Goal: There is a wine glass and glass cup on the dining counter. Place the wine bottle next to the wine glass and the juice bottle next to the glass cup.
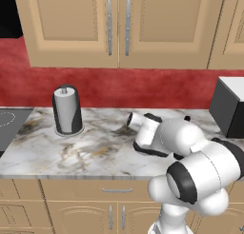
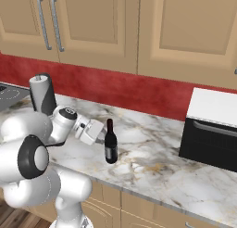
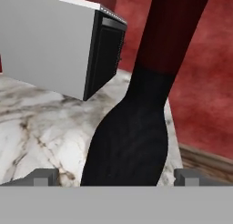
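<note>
The arm is bent low over the marble worktop, its wrist turned sideways. The tool is spread wide, a fingertip seen either side of the one wine bottle; contact seemingly not made. One microwave stands beyond the bottle, one paper-towel roll behind the arm.

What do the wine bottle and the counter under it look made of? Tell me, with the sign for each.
Wine bottle: probably dark glass; black body, dark red top, pale label, though no gloss shows in this render. Counter: looks like polished marble; white-grey top with brown veins.
</note>
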